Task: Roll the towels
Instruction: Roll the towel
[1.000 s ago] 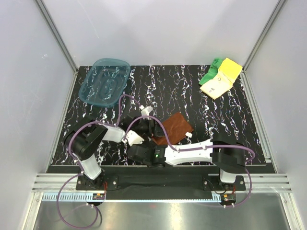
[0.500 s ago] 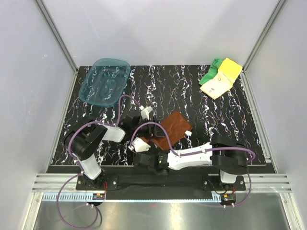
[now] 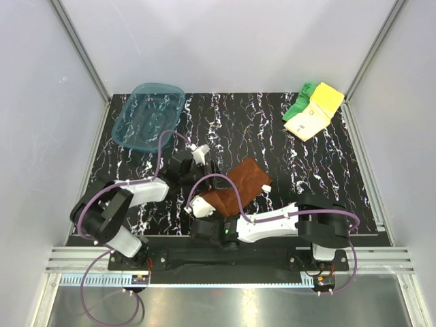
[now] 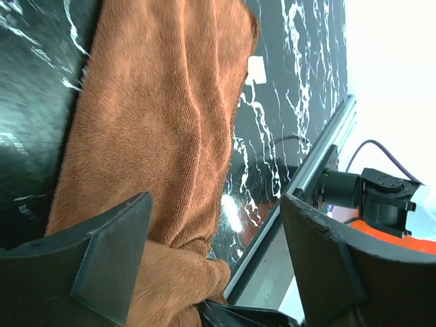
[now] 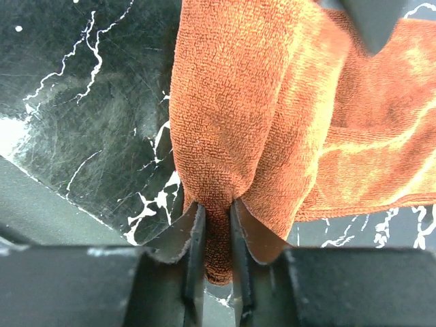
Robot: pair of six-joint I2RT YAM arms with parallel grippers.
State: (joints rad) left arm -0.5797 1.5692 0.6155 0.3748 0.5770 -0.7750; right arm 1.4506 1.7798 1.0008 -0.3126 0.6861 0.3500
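Towel (image 3: pixel 240 185), rust-brown, near-centre of table (image 3: pixel 306 170), long axis diagonal from near-left to far-right; near-left fold clamped between right gripper (image 5: pixel 212 218) fingers, left gripper (image 4: pixel 214 252) spread wide beside far-left edge, holding nothing.

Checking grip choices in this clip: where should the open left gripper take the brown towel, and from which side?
Probably its far-left edge, from the left. The brown towel lies flat there, its edge facing the open left gripper; the near corner is already pinched into a raised fold by the right gripper.
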